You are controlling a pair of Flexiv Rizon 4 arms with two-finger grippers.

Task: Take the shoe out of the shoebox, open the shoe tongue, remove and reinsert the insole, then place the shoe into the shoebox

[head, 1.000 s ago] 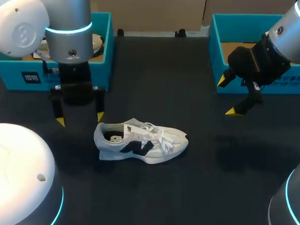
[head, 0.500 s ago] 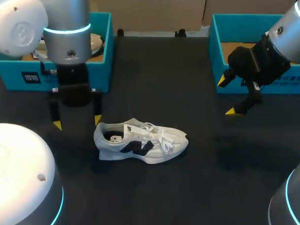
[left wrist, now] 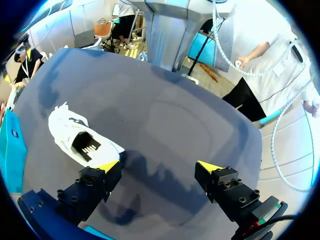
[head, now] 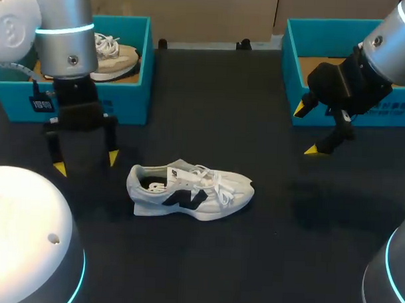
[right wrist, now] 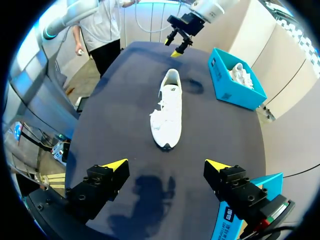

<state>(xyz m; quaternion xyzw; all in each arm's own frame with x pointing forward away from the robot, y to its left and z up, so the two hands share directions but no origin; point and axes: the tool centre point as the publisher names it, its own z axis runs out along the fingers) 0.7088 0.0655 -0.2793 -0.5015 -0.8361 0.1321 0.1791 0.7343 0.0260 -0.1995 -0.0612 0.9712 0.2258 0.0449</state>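
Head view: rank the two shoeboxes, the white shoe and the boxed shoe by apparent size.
1. left shoebox and right shoebox: alike, both partly hidden
2. white shoe
3. boxed shoe, partly hidden

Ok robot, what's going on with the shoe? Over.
Jaws open both sides, empty. White sneaker upright on table, untouched. Nothing blocking it.

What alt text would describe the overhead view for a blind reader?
A white shoe sits on a black table, untouched. The open left claw hangs near its heel, the open right claw beside a teal box.
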